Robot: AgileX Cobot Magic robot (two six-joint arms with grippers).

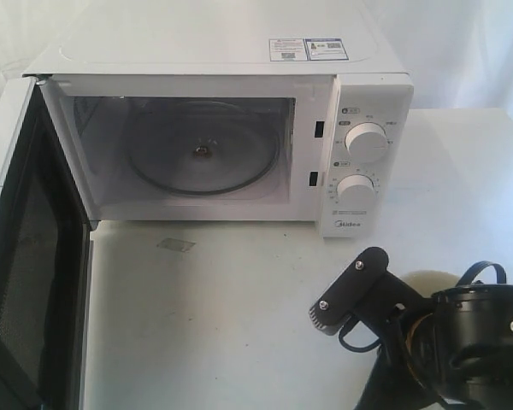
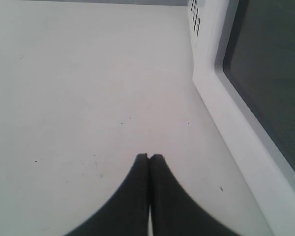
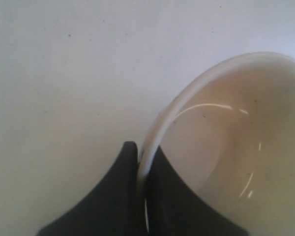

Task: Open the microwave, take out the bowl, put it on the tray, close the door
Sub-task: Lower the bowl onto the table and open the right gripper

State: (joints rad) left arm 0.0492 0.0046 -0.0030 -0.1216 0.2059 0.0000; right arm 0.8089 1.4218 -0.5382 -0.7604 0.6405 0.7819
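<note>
1. The door [image 1: 30,256] stands swung wide at the left, dark mesh window facing inward. The left gripper [image 2: 148,157] hangs near it, jaws pressed together and empty.
2. The microwave [image 1: 239,51], boxy and smooth white, holds only its round glass turntable [image 1: 201,154].
3. Low at the right, outside the oven, the right gripper [image 3: 137,153] pinches the glossy cream bowl [image 3: 236,147] by its thin rim. A rim grip likely tips easily, so the bowl should be carried level; the tray is not in view.

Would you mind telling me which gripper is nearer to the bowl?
Right: the right gripper clamps the bowl by its rim. The left gripper sits shut beside the open door.
</note>
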